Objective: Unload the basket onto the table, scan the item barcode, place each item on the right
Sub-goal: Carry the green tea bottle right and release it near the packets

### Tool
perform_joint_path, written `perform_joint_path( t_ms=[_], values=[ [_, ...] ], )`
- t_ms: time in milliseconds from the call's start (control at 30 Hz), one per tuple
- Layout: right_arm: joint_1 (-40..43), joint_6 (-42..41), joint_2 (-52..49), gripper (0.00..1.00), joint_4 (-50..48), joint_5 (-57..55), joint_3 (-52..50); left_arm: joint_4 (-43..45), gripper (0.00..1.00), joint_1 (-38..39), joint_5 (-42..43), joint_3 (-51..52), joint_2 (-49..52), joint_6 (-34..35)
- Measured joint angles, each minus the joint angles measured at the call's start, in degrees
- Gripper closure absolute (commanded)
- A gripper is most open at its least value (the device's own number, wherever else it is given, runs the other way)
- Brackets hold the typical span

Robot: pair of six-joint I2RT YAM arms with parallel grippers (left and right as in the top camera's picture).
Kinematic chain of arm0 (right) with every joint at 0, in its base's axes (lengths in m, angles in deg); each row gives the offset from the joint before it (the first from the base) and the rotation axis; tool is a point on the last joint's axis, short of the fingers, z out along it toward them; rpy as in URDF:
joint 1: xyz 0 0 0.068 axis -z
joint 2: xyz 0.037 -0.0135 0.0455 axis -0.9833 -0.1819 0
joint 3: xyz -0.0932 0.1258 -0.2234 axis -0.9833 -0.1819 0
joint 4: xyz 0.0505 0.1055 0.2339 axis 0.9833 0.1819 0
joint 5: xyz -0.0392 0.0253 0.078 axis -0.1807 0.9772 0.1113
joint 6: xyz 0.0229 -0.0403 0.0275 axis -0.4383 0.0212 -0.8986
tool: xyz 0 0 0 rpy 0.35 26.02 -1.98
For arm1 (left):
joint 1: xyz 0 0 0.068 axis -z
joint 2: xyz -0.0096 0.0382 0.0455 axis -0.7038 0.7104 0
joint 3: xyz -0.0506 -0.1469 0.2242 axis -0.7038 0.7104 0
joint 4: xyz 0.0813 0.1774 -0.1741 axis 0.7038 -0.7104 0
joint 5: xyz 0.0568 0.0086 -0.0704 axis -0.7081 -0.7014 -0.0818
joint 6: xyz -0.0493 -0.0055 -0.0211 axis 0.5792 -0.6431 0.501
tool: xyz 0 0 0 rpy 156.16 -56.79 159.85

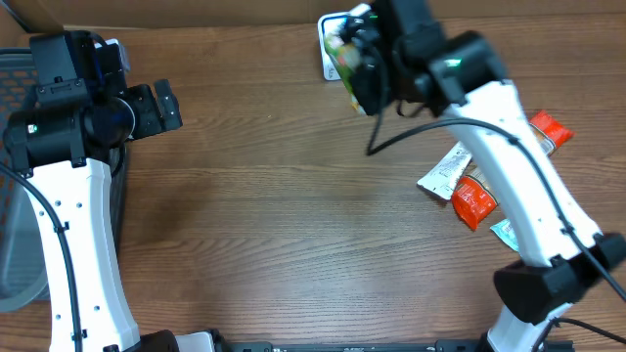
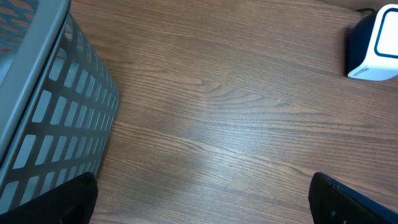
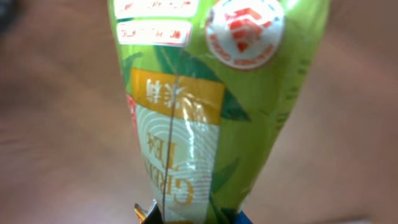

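Tea packet hangs in the air, just over the scanner at the table's far edge. Right gripper is clamped on one end of it.

- No barcode shows in the wrist view, so I can't tell whether it faces the scanner. Wrong side down likely means no read.
- Floppy film pinched at one end could swing, crease or slip.

Left gripper has its jaws wide apart, holds nothing, and sits by the basket. Spare packets lie close together on the right.
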Motion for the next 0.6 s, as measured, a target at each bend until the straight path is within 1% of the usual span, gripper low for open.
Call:
perform_joint_path(
  t_ms=[100,133,200,367,600],
  values=[
    [3.0,-4.5,-0.4,0.96,8.9,5.8,0.1,0.0,0.00,0.0,0.0,0.0,0.0,0.0],
    [4.0,-5.9,-0.8,0.96,10.8,7.4,-0.3,0.0,0.01,0.0,0.0,0.0,0.0,0.0],
    [5.4,-7.4,-1.3,0.96,11.5,9.0,-1.4,0.0,0.00,0.0,0.0,0.0,0.0,0.0],
    [8.2,-11.1,-1.5,0.96,8.7,8.8,-9.4,0.0,0.00,0.0,0.0,0.0,0.0,0.0],
    [15.4,-15.2,-1.9,0.96,-2.3,8.4,-30.0,0.0,0.00,0.0,0.0,0.0,0.0,0.0]
  ],
)
